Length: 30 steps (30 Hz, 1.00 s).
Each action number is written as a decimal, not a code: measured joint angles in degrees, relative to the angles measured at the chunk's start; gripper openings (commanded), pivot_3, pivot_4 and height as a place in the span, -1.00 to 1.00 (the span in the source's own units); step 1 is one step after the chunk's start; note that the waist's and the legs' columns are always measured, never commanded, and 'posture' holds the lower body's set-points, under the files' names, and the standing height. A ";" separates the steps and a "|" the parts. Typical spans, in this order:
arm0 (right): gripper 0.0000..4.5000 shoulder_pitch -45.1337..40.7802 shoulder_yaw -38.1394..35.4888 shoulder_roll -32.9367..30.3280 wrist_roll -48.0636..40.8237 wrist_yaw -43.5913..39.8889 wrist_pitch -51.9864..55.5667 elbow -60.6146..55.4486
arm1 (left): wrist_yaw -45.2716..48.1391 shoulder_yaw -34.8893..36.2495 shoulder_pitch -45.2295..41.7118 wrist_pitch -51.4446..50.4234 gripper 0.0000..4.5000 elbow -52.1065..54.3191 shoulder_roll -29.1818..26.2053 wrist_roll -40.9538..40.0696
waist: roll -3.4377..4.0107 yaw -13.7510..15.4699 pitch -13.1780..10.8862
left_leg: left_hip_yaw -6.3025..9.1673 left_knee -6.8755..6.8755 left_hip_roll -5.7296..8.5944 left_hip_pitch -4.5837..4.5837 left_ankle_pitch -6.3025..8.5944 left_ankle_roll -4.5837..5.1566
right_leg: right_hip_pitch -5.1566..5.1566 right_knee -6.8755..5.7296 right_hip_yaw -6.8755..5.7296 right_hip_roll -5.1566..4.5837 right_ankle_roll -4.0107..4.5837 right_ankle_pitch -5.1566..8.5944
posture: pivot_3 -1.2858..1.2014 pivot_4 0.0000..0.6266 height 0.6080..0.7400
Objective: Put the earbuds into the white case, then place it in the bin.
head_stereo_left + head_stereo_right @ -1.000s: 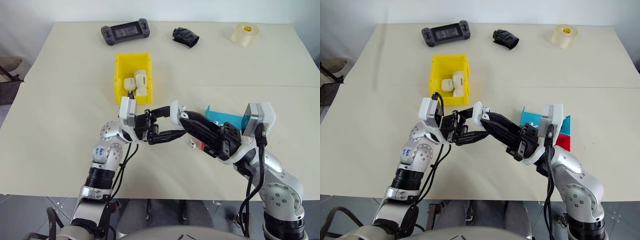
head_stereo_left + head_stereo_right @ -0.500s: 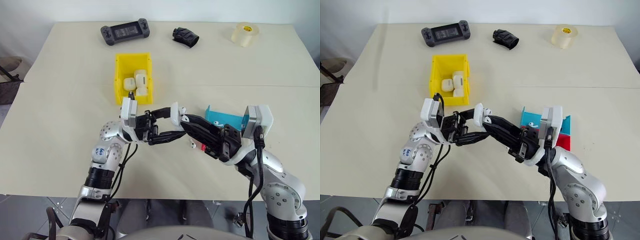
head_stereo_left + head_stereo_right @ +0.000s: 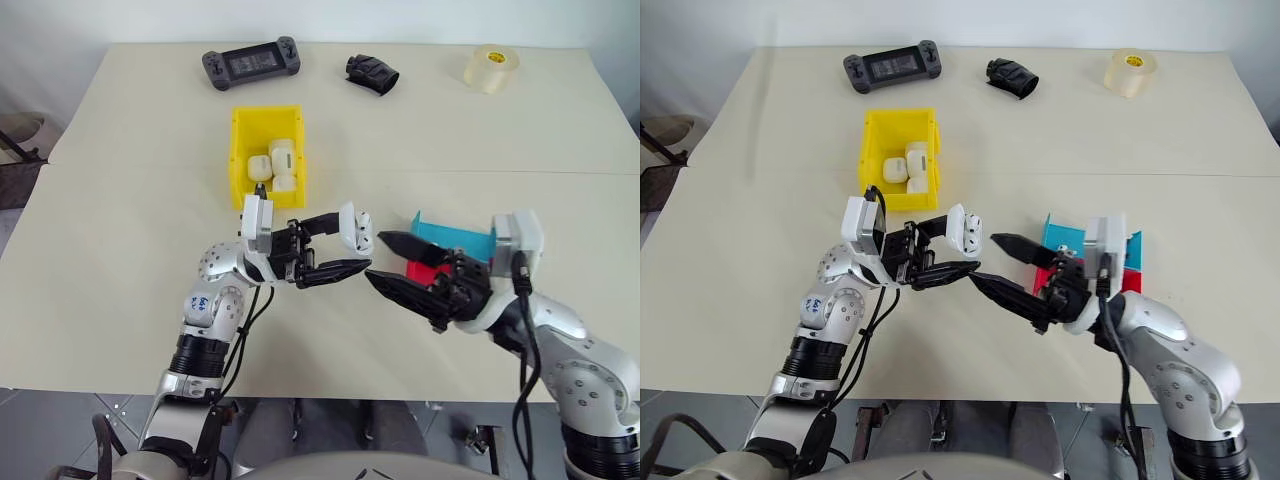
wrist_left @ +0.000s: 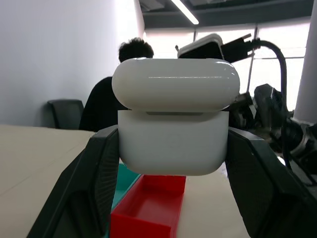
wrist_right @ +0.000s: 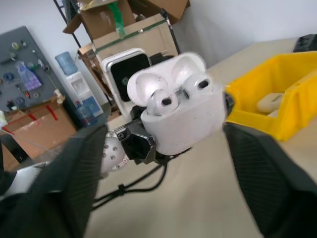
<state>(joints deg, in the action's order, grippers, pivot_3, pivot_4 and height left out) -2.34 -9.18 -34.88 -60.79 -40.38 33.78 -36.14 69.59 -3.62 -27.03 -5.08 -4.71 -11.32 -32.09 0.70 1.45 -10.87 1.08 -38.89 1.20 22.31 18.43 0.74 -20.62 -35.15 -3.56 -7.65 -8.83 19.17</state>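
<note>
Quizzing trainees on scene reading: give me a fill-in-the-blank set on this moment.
1. The left hand grips the white ____.
2. The case's lid stands ____, both earbuds seated inside.
3. The right hand's jaws are ____.
4. The yellow bin already holds other ____ cases.

Missing: case; open; open; white

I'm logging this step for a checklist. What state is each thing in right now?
white case: lid open, held above the table.
earbuds: both seated in the case.
left gripper: shut on the white case.
right gripper: open, holding nothing, just clear of the case.
bin: upright on the table, several white cases inside.
red tray: empty as far as visible.
</note>
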 measured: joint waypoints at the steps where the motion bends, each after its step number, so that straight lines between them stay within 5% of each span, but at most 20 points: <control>1: 0.99 1.09 -1.15 -1.67 0.48 -1.22 -0.08 0.06 | -0.02 -0.47 0.00 0.17 0.24 -0.05 -1.32 1.40 | 0.00 0.00 0.00 | -0.01 0.02 0.01 0.00 0.00 0.01 | 0.02 0.06 0.00 0.01 0.00 0.00 | 0.03 -0.52 1.00; 4: 0.99 2.93 -4.34 -4.45 2.50 -4.05 -0.73 1.85 | -1.33 -2.34 -0.47 1.84 0.24 -0.76 -5.41 7.68 | -0.01 -0.01 -0.01 | -0.06 0.03 0.06 0.00 0.01 0.03 | 0.03 0.08 0.01 0.02 0.00 0.00 | 0.03 -0.52 1.00; 7: 0.71 3.20 -5.72 -6.16 5.69 -5.93 -2.07 4.11 | -2.48 -4.33 -2.46 4.00 0.24 -1.81 -8.16 13.29 | -0.02 0.08 -0.01 | -0.05 0.03 0.06 0.00 0.01 0.02 | 0.02 0.06 0.00 0.02 0.00 0.00 | 0.03 -0.52 1.00; 18: -0.98 -8.38 7.45 -4.18 18.21 -3.22 -2.29 3.46 | -5.68 -12.88 -6.69 5.40 0.24 -2.44 -14.27 29.09 | -0.03 -0.11 -0.02 | -0.04 0.17 0.01 0.02 0.00 0.00 | -0.10 0.03 -0.02 0.03 -0.01 0.00 | 0.03 -0.52 1.00; 30: -0.98 -15.74 17.98 -3.18 25.58 -2.76 2.68 6.84 | -7.05 -13.38 -7.17 1.23 0.24 1.43 -13.43 29.04 | -0.09 -0.05 -0.05 | 0.02 0.10 0.07 0.09 0.00 0.00 | -0.12 -0.03 -0.08 0.03 -0.03 -0.01 | 0.03 -0.52 1.00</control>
<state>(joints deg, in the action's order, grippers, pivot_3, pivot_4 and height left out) -18.08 8.80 -38.05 -35.21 -43.14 36.46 -29.30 62.54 -17.00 -34.21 -3.85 -3.28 -24.75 -3.05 0.61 1.40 -10.92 1.10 -38.80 1.26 22.41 18.43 0.74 -20.74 -35.18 -3.64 -7.63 -8.86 19.16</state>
